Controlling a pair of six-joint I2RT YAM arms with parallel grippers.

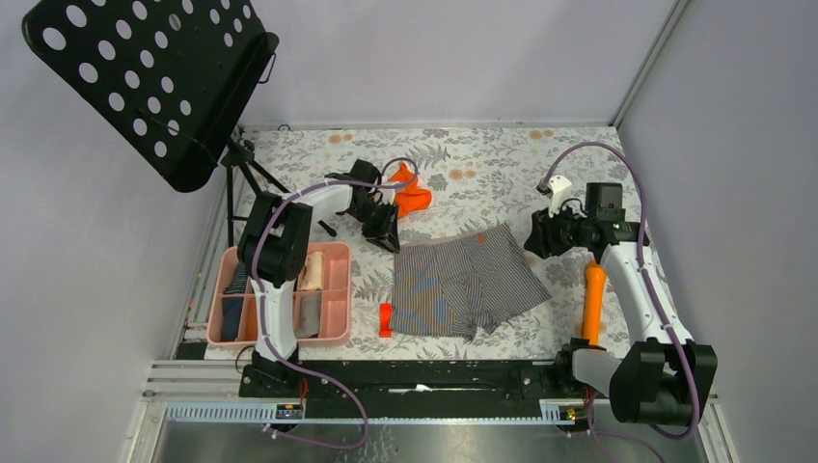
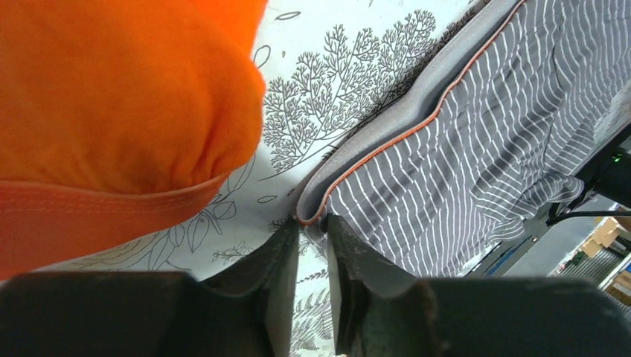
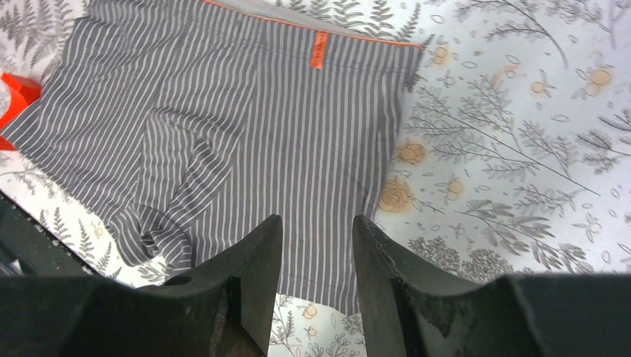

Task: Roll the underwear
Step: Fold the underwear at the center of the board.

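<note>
The grey striped underwear (image 1: pixel 468 280) lies flat in the middle of the table, waistband with orange trim toward the far side. My left gripper (image 1: pixel 386 227) is at its far left corner. In the left wrist view the jaws (image 2: pixel 312 223) stand a narrow gap apart, with the waistband corner (image 2: pixel 309 212) right at the tips. A bright orange underwear (image 1: pixel 413 198) (image 2: pixel 111 111) sits crumpled just beyond that gripper. My right gripper (image 1: pixel 540 236) (image 3: pixel 316 223) hangs open over the right side of the striped underwear (image 3: pixel 223 111), holding nothing.
A pink tray (image 1: pixel 333 253) with rolled garments stands at the left. A small red block (image 1: pixel 386 318) (image 3: pixel 18 93) touches the striped underwear's near left corner. An orange cylinder (image 1: pixel 593 299) lies by the right arm. A black perforated stand (image 1: pixel 145 77) on a tripod overhangs the far left.
</note>
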